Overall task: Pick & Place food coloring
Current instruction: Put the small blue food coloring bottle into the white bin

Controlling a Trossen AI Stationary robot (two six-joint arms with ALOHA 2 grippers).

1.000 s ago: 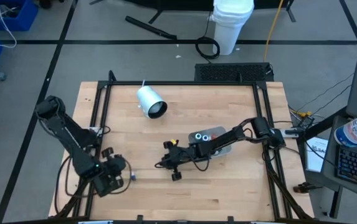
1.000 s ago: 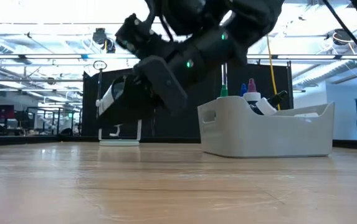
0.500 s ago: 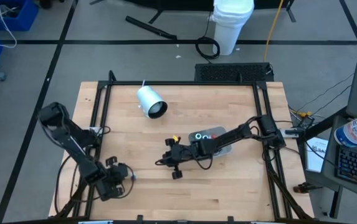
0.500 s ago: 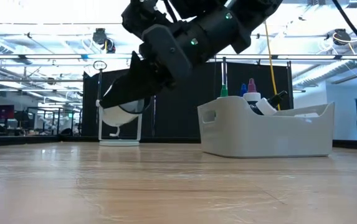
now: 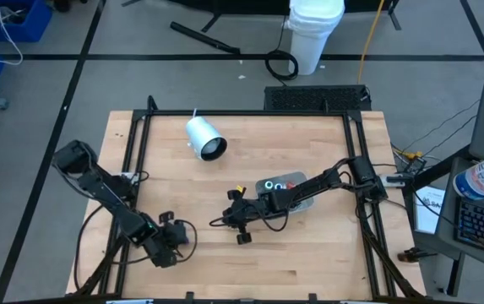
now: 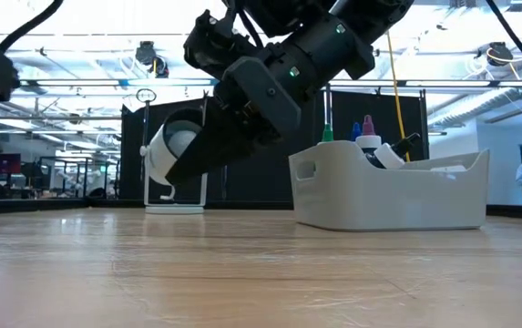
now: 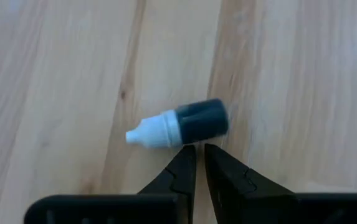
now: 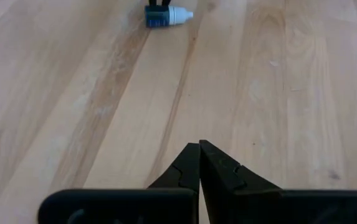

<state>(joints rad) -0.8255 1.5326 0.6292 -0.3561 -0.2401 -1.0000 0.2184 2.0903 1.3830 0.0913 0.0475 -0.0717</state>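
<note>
Near the lower left of the high view, the left gripper (image 5: 176, 239) is seen with fingers almost pressed together, gripping nothing, beside a food coloring bottle (image 7: 181, 124) lying on bare table (image 5: 309, 270), dark-bodied and white-capped. At centre, the right gripper (image 5: 235, 221) is pressed shut; bottles in the grey tray (image 6: 397, 196) are partly hidden

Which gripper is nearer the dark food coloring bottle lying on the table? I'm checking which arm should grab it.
Left. The left gripper sits right beside the bottle, fingers nearly shut and not holding it; the right gripper is shut, farther across the table.
</note>
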